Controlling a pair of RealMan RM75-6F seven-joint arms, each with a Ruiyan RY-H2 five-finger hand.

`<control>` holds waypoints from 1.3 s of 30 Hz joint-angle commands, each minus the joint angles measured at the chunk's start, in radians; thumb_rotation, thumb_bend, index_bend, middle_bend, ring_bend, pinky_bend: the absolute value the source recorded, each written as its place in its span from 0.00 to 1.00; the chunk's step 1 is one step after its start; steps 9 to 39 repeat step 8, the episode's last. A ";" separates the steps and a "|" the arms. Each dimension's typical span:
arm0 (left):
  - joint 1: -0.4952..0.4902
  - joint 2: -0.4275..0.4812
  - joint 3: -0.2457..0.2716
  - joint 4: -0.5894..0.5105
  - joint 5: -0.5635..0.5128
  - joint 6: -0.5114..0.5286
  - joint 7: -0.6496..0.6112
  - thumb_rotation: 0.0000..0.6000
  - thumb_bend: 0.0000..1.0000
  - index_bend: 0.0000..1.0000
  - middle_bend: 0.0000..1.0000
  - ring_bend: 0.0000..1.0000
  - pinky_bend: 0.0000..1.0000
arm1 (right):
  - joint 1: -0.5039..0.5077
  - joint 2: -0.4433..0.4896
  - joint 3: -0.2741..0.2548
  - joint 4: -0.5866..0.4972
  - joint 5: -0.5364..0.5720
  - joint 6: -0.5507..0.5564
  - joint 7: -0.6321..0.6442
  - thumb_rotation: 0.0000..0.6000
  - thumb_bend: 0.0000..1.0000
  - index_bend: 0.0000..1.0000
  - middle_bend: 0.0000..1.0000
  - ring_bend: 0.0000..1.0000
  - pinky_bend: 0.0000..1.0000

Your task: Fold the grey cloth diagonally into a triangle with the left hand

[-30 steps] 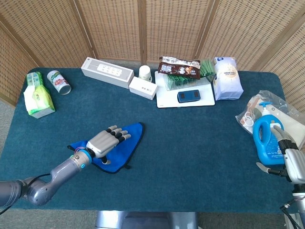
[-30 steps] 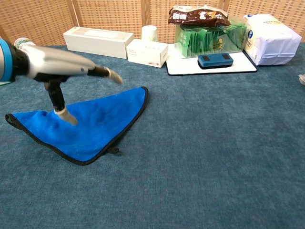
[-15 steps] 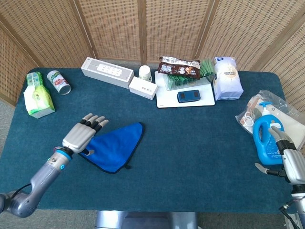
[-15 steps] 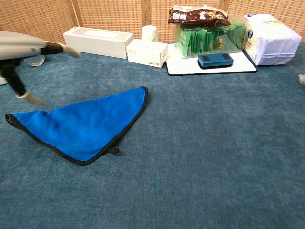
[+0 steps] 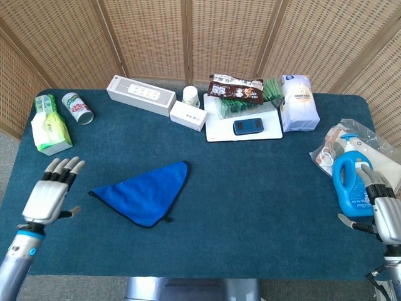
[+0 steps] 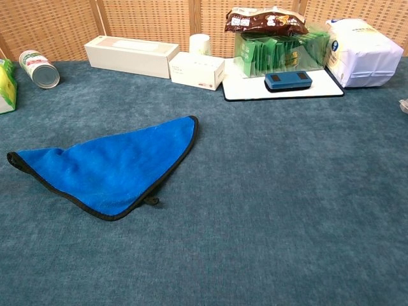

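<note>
The cloth (image 5: 145, 194) is blue with a dark edge and lies flat on the table as a folded triangle, also plain in the chest view (image 6: 108, 167). My left hand (image 5: 50, 193) hovers over the table's left edge, well left of the cloth, fingers spread and holding nothing. My right hand (image 5: 382, 210) sits at the far right edge beside the blue bottle, fingers apart and empty. Neither hand shows in the chest view.
A blue detergent bottle (image 5: 351, 186) and a plastic bag (image 5: 351, 145) stand at the right. Along the back are a white box (image 5: 140, 95), a small box (image 5: 188, 115), a cup (image 5: 191, 95), a white tray (image 5: 216, 128) with snacks, a can (image 5: 78, 108) and a tissue pack (image 5: 49, 127).
My left hand has lifted off the cloth and drawn back to the left edge of the table, leaving the chest view. The cloth stays folded in place.
</note>
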 commanded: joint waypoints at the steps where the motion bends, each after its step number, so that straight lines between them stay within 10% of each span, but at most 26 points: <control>1: 0.056 0.000 0.018 0.021 0.033 0.039 -0.039 1.00 0.20 0.00 0.00 0.00 0.01 | -0.005 -0.010 0.006 0.000 0.010 0.009 -0.027 1.00 0.04 0.00 0.00 0.00 0.05; 39: 0.133 -0.011 0.018 0.057 0.071 0.073 -0.087 1.00 0.20 0.00 0.00 0.00 0.01 | -0.007 -0.015 0.012 0.004 0.025 0.008 -0.027 1.00 0.04 0.00 0.00 0.00 0.05</control>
